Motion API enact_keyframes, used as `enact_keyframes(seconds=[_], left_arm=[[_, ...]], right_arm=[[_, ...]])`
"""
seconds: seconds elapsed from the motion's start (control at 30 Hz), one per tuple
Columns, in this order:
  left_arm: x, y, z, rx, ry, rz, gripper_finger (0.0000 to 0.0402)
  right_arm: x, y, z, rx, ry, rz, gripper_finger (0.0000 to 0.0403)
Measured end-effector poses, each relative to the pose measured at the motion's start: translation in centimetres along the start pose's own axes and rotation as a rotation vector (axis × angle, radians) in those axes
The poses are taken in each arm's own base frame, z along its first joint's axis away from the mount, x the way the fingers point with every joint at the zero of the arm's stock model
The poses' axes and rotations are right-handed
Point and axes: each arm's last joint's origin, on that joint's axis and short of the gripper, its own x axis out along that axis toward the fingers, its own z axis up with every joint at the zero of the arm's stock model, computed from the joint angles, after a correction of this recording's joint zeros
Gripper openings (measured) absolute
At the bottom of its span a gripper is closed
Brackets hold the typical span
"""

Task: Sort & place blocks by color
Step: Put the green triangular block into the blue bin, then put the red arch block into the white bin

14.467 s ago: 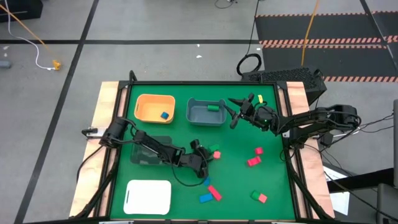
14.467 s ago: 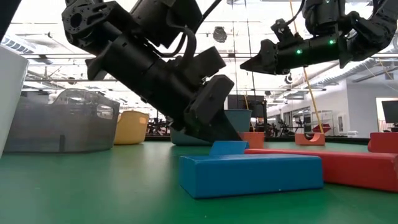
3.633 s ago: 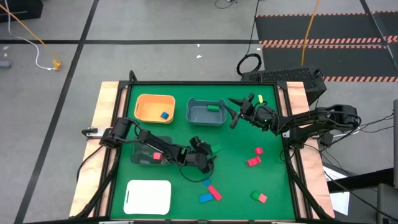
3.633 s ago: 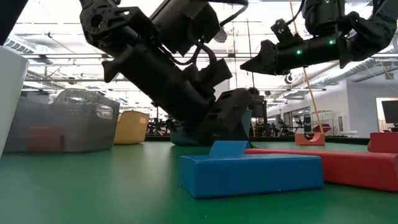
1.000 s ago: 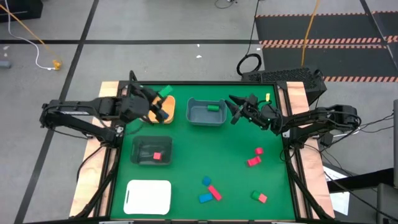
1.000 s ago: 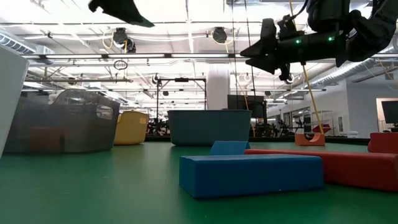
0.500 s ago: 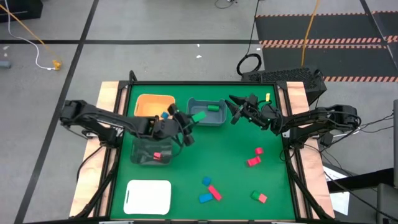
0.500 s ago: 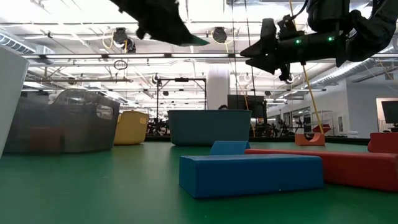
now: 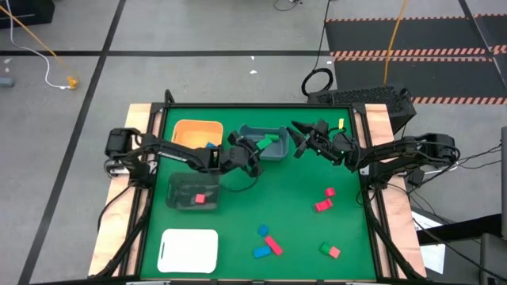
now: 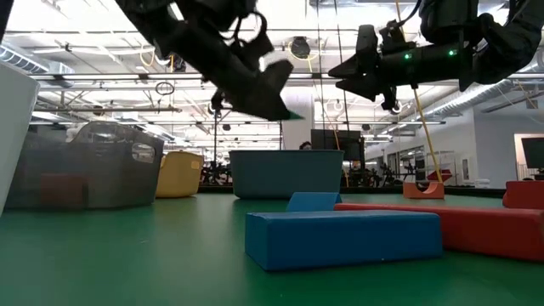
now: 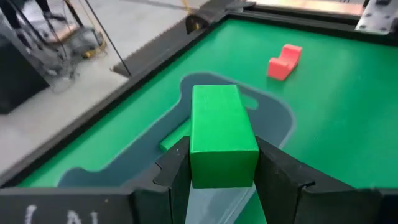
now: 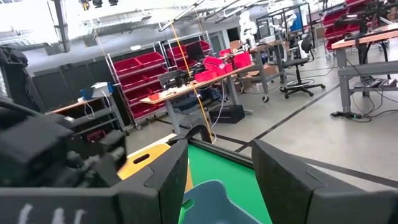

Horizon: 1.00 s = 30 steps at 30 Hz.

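Left wrist view: green block (image 11: pixel 221 134) clamped in left claw (image 11: pixel 221 180), over grey bin (image 11: pixel 273 118)

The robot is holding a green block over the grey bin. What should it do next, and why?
Probably open the left hand and let the green block drop. It hangs right over the grey bin, which already holds another green block, so the colours match.

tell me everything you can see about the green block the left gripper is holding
The green block is a short, smooth, plain bar that looks like plastic or painted wood. It is clamped between the left gripper's two dark fingers, its long axis pointing forward, clear of the table. It hangs above the grey bin, where another green block already lies. Nothing but the fingers touches it.
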Motion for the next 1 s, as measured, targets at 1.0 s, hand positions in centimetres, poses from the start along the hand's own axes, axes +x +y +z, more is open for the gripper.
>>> enact_keyframes(seconds=[1.0], left_arm=[[-2.8, -0.8, 2.5, -0.136, -0.059, -0.244, 0.0209]], right_arm=[[0.0, 0.0, 0.0, -0.001, 0.000, 0.001, 0.0171]])
